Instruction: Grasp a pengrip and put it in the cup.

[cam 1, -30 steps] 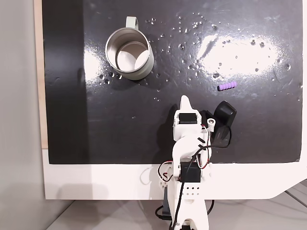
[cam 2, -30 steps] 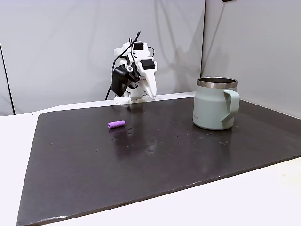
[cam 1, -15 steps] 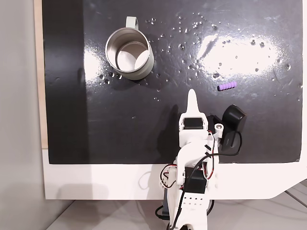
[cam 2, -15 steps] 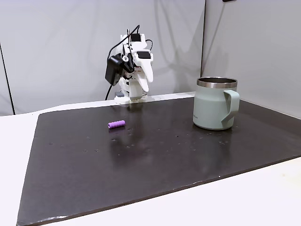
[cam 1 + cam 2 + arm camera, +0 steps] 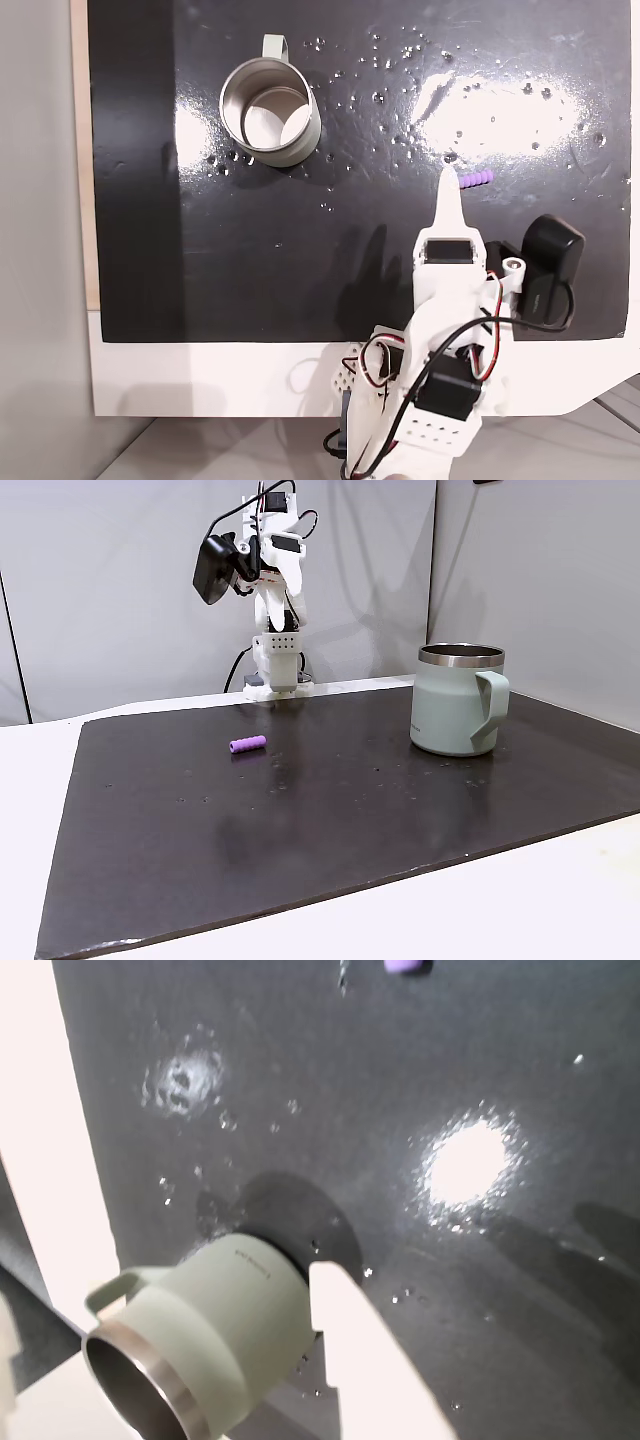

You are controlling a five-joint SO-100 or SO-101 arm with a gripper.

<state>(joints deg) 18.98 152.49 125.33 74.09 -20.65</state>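
We see a dark, glossy mat (image 5: 300, 240) laid over a white table (image 5: 200, 380), with pale grey walls (image 5: 120, 580) behind it in a fixed view. The mat shows small pits and specks, and bright patches of lamp glare lie across it in a fixed view and in the wrist view. A strip of bare pale wood edges the mat on the left side in a fixed view from above.

The cup (image 5: 268, 112) stands upright on the mat, shiny steel inside and pale grey-green outside, its loop handle (image 5: 491, 710) turned toward the camera side in a fixed view. In the wrist view we make out a short line of small dark lettering on the cup's wall (image 5: 250, 1265), too small and blurred for us to read.

The pengrip (image 5: 475, 179) lies flat on the mat, well apart from the cup; in a fixed view (image 5: 247, 744) it sits between the arm's base and the camera.

The gripper (image 5: 447, 195) is raised above the mat, its white fingertip (image 5: 447, 180) just beside the pengrip as seen from above. It holds nothing we can see, and its jaws are parted.
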